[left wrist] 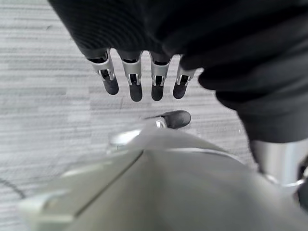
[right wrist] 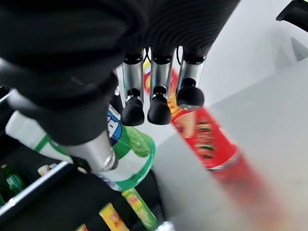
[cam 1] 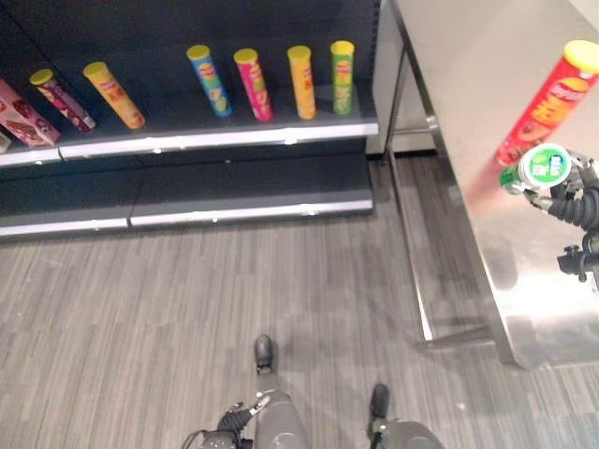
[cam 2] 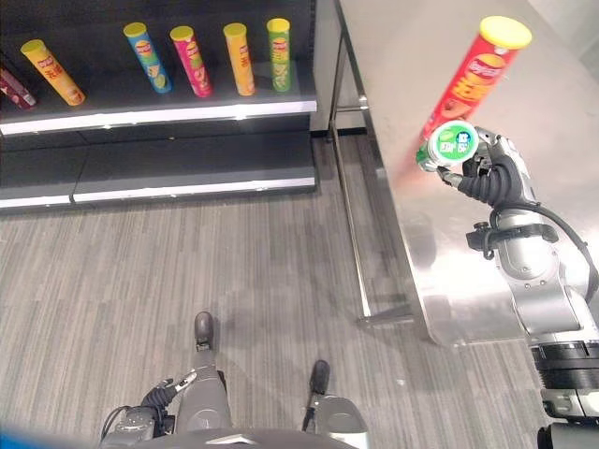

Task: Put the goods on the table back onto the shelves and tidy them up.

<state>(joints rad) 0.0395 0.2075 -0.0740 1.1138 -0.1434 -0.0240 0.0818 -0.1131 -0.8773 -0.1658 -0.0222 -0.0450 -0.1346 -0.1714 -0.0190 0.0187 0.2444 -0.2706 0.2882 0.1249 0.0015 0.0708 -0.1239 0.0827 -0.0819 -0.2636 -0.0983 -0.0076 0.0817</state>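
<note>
Right hand [cam 2: 477, 168] is curled around a green-and-white tub [cam 2: 452, 142], looks like a cup-type snack with a printed lid, and it's holding it up above the steel table [cam 2: 562, 103] near the table's shelf-side edge. From the right wrist view you can see the fingers [right wrist: 159, 108] and thumb wrapped round the tub's side, so that grip looks pretty solid to me. Right beside it, a tall red chip can [cam 2: 473, 79] with a yellow lid stands upright on the table, close to the hand but I can't tell if they're touching. Left hand [left wrist: 139, 79] is hanging down by the floor with fingers straight and relaxed, holding nothing. Over on the dark shelf [cam 1: 234, 138] there's already a row of cans standing up: a blue can [cam 1: 209, 81], a pink can [cam 1: 254, 84], an orange can [cam 1: 300, 81] and a green can [cam 1: 342, 77] in a neat line, plus a yellow can [cam 1: 114, 94], a dark maroon can [cam 1: 62, 100] and a pink box [cam 1: 23, 114] further left. So my read is the shelf is mostly stocked, the tub is picked up but hasn't been carried over yet, and the red can is yet to be grabbed. The lower shelf [cam 1: 243, 192] has nothing on it as far as I can see.
</note>
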